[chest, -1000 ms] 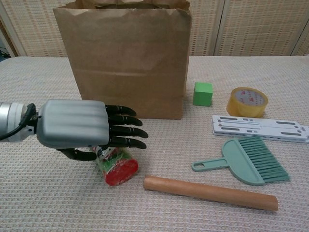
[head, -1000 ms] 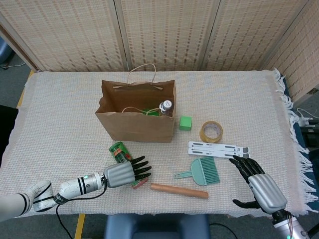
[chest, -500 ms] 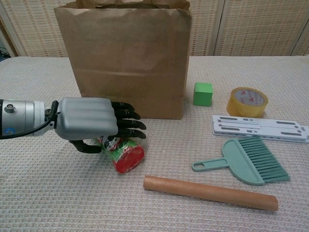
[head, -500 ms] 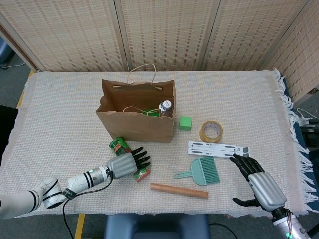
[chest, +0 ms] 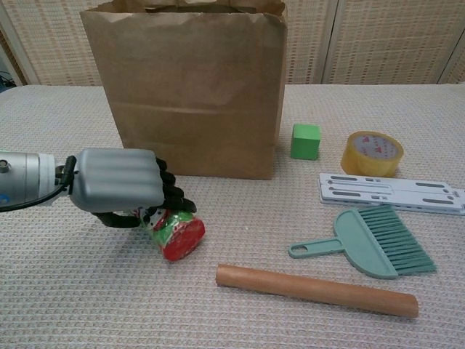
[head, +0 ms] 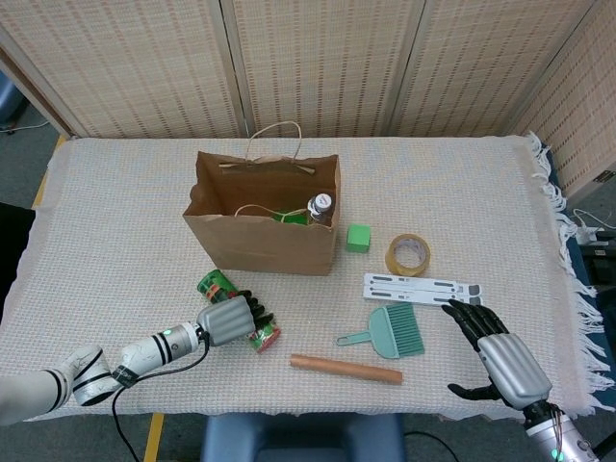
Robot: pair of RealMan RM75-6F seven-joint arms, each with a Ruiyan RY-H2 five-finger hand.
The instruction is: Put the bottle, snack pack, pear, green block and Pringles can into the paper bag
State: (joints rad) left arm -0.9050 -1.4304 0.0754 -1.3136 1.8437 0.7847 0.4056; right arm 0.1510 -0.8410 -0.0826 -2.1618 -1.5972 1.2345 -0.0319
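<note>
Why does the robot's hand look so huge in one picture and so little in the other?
In the chest view the left hand sits close to the low camera, so it looks huge next to the Pringles can; the head view looks down from far above, so the same hand looks little. Both pictures are sharp and evenly lit.

Landmark: brush [head: 389, 332], teal, hand-sized, lying flat on the woven cloth [head: 125, 212], bristles toward the right.
- Rolling pin [head: 346, 369]: wooden, lying flat just in front of the brush.
- White slotted strip [head: 422, 287]: flat, just behind the brush.
- Tape roll [head: 407, 254]: yellowish, flat, behind the strip.
- Wicker screen [head: 318, 63]: well behind, beyond the cloth's far edge.
</note>
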